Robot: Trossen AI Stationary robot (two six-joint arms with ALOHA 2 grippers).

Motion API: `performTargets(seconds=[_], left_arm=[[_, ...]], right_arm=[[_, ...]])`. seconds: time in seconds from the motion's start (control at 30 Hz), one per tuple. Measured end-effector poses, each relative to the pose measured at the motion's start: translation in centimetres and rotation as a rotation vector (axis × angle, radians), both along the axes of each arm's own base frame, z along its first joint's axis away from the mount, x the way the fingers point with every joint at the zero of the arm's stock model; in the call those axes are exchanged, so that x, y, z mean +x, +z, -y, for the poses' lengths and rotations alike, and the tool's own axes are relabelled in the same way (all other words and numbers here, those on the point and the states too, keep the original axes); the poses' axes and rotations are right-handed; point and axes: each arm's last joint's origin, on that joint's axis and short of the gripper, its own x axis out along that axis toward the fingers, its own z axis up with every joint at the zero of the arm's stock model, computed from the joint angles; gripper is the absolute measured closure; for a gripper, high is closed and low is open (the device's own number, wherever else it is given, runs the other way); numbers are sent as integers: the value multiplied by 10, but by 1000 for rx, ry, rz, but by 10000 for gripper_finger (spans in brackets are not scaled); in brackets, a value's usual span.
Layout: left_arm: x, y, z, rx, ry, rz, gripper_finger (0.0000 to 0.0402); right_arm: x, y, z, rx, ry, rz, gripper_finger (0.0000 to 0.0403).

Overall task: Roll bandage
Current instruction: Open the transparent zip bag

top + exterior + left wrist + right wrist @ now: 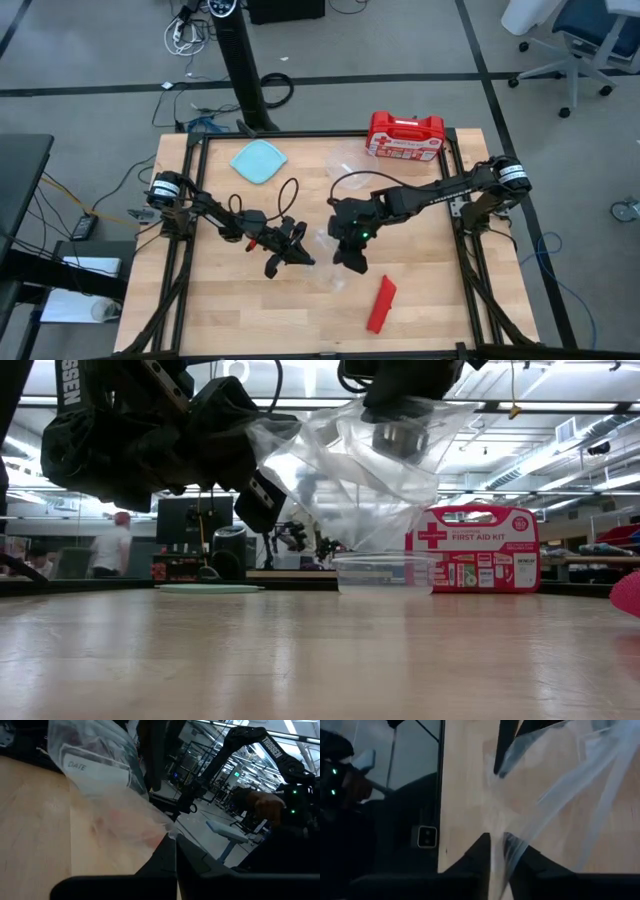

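Note:
The red bandage (381, 303) lies flat on the wooden table near the front, to the right of both grippers; no gripper touches it. Its end shows at the low view's right edge (628, 595). My left gripper (300, 256) is shut and my right gripper (350, 258) is closing on a clear plastic zip bag (350, 470), which is between them above the table's middle. The bag bears a white label reading DATE (95, 767). My left gripper pinches a corner of the bag's edge (169, 836) between its two shut fingers, coming level from the table's left. The bag is lifted clear of the table and spreads out beyond the fingertips. My right gripper has the bag's film (496, 851) between its two closing fingers, coming from above and the table's right. The film fans out past the fingertips in creased folds, clear of the table; one layer or several, I cannot tell.
A red first-aid case (405, 135) stands at the table's far edge. In front of it is a clear plastic tub (385, 572). A teal lid (258, 160) lies at the far left. The near half of the table (250, 320) is bare wood but for the red bandage.

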Motion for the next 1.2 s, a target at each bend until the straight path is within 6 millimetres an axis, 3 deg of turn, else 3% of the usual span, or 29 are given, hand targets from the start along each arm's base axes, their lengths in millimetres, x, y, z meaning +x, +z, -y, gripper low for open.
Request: performTargets(seconds=[0.17,0.43,0.7,1.2], left_arm=[[0,0,0,0,-1,0,401],[0,-2,-1,22,20,-8,401],[1,-16,-2,71,56,-139,401],[1,-8,-5,55,62,-61,401]], right_arm=[[-5,-5,1,-53,60,-39,397],[-11,-6,6,-98,99,-62,400],[-23,15,14,-114,105,-2,401],[-33,12,12,-169,196,-54,402]])
